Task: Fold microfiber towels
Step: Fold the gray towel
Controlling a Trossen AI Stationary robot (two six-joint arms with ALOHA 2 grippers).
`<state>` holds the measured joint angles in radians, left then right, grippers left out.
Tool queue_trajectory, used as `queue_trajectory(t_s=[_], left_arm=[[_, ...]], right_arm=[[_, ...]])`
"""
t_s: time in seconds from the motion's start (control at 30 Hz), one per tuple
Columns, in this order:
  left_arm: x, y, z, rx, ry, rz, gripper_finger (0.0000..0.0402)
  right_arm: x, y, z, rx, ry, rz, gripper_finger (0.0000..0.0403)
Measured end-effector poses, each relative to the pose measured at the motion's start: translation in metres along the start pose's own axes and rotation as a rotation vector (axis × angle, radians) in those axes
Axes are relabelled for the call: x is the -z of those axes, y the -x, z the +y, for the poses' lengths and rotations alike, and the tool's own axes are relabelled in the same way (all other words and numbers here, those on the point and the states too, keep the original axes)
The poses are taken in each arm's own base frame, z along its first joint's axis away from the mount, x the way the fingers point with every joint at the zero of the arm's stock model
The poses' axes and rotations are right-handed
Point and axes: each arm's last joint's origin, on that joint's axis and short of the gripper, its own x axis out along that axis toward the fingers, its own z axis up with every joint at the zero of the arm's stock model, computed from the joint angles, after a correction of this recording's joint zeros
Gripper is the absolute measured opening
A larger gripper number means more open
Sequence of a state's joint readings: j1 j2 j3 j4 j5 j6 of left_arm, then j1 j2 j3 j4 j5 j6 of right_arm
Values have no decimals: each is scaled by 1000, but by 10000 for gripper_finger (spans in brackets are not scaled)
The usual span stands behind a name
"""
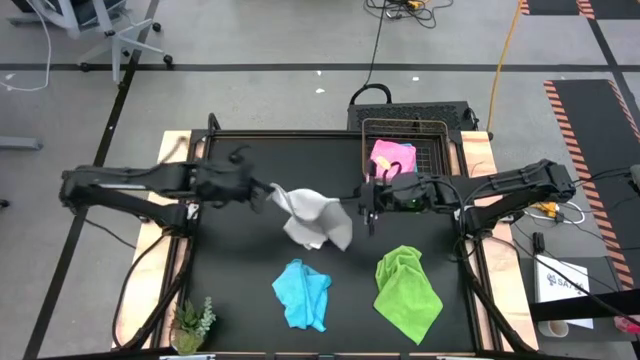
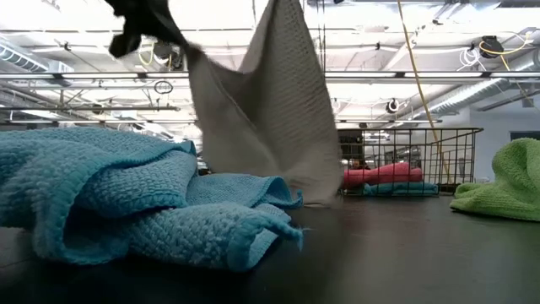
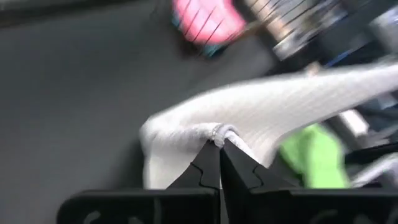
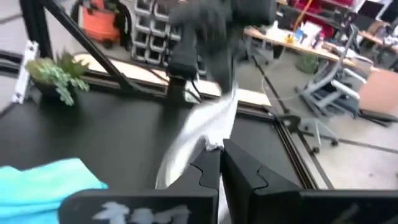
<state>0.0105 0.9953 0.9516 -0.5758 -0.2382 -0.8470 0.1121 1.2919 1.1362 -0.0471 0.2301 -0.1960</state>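
A white-grey microfiber towel [image 1: 315, 215] hangs in the air over the middle of the black table [image 1: 240, 260], stretched between my two grippers. My left gripper [image 1: 268, 190] is shut on its left end and my right gripper [image 1: 366, 203] is shut on its right end. In the low view the towel [image 2: 270, 118] drops from the top of the picture down to about table height. A crumpled light blue towel [image 1: 302, 295] and a lime green towel [image 1: 407, 290] lie on the table near its front edge. A pink towel [image 1: 392, 155] lies in the wire basket. My left gripper pinches a bunched bit of the towel's edge [image 3: 219, 132] between its two fingertips, slanting down from the table's left. The cloth runs away from the fingers and hangs below them. My right gripper pinches a corner of the towel [image 4: 214, 144] between its fingertips, nearly level from the table's right. The cloth stretches from there toward the left gripper [image 4: 193, 93] and sags below.
A wire basket [image 1: 405, 135] stands at the far edge, with a pink towel and a teal cloth [image 2: 396, 187] in it. A small green plant [image 1: 192, 322] stands at the near left corner. Bare table lies on the left between the plant and the hanging towel.
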Motion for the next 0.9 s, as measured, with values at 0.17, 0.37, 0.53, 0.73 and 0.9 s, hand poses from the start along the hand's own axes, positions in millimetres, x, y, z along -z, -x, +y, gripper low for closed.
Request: queue_trajectory(t_s=[0.17,0.37,0.53,0.73,0.9], left_arm=[[-10,45,8,84,-27,-150,1],[-13,77,17,151,-58,-245,6],[-12,91,20,241,-75,-233,2],[-15,111,27,246,-110,-326,7],[-29,134,26,249,-155,-463,4]], right_arm=[[15,-4,-13,37,-11,101,0],[39,-10,-27,-99,-124,145,0],[35,-5,-46,-56,-72,110,0],[4,15,-95,205,75,-66,0],[1,30,-119,304,61,-94,0]])
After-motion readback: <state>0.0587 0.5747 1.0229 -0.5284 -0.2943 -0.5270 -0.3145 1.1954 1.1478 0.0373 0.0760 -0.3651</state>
